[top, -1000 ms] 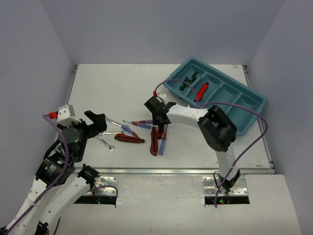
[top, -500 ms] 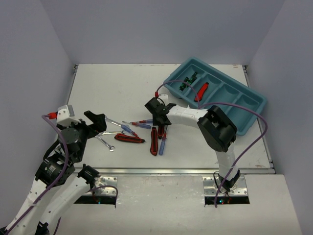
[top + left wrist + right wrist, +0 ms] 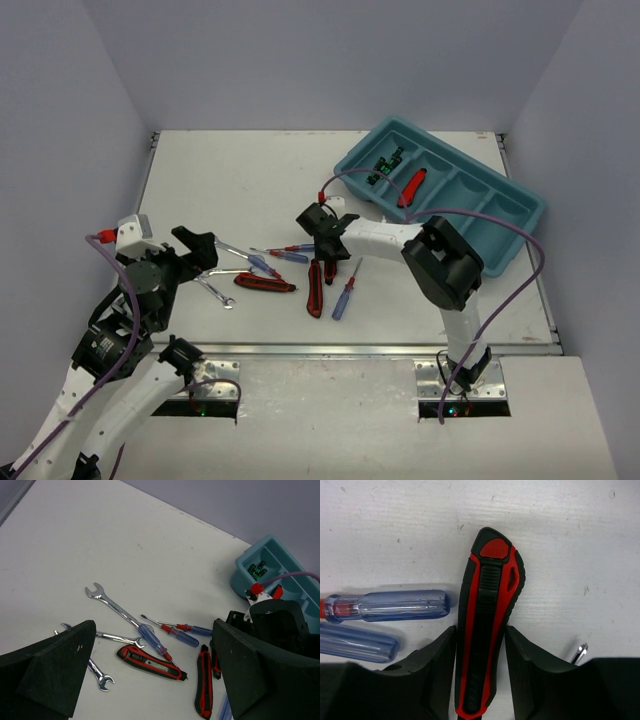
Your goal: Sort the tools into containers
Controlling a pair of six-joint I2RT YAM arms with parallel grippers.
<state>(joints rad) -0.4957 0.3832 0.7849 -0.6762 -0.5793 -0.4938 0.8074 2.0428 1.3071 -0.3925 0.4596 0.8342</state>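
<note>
Loose tools lie mid-table: silver wrenches (image 3: 232,248) (image 3: 117,611), blue-and-red screwdrivers (image 3: 283,255) (image 3: 155,642) and red-and-black utility knives (image 3: 265,283) (image 3: 150,662). My right gripper (image 3: 327,250) (image 3: 481,630) is down on the table, and its fingers press both sides of one utility knife (image 3: 487,630) (image 3: 329,268), which still lies flat. My left gripper (image 3: 203,252) (image 3: 152,630) is open and empty, above the wrenches. The teal tray (image 3: 500,225) (image 3: 240,577) at the back right holds black-and-green screwdrivers (image 3: 385,165) in its leftmost compartment and a red knife (image 3: 412,187) in the second one.
Two blue screwdriver handles (image 3: 402,605) lie just left of the gripped knife, and a screwdriver tip (image 3: 578,653) lies to its right. Another knife (image 3: 315,288) and a blue screwdriver (image 3: 345,290) lie beside it. Grey walls enclose the table.
My right gripper has moved down a little onto the knife. The blue screwdriver beside it has swung so that its tip points up and right. The left arm has not moved.
</note>
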